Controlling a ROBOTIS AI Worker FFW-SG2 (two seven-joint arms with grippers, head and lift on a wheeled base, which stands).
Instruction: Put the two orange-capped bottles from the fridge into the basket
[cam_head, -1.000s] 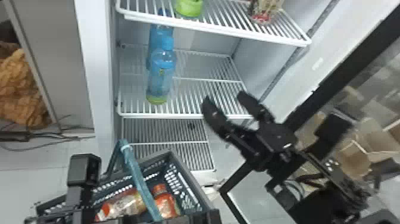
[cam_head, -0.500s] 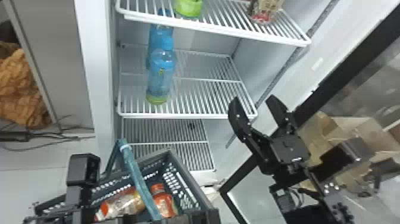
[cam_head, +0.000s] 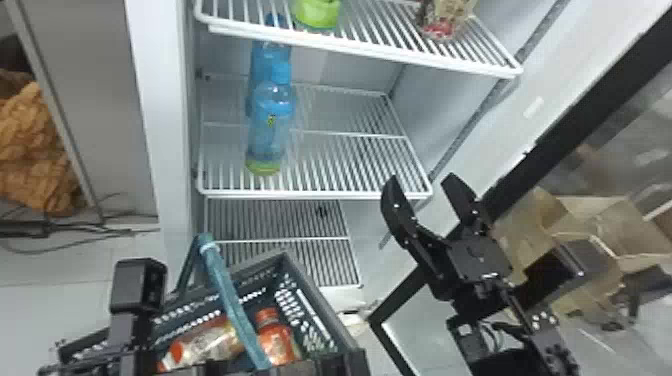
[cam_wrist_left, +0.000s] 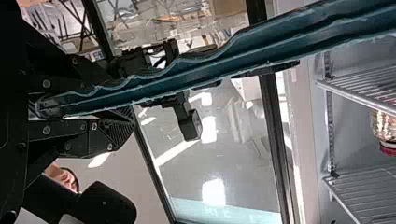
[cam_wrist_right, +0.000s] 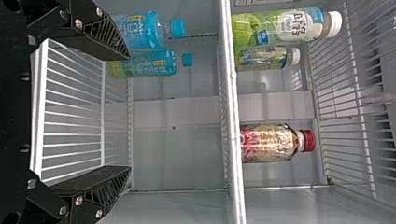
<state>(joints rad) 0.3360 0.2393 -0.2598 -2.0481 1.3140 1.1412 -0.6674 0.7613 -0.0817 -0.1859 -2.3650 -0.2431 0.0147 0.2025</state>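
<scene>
Two orange-capped bottles lie inside the dark basket in the head view: one on its side, the other to the right of the handle. My left gripper is low on the left there. In the left wrist view, my left gripper is shut on the teal basket handle. My right gripper stands open in front of the fridge shelf's right front corner. The right wrist view has my right gripper with nothing held between its spread fingers.
Two blue bottles stand on the left of the middle shelf. The upper shelf holds green bottles and a red-capped bottle. The open fridge door's dark frame runs behind the right arm.
My right gripper has shifted to the right across the front of the fridge, then slightly down, staying open. The basket and left arm look almost unmoved.
</scene>
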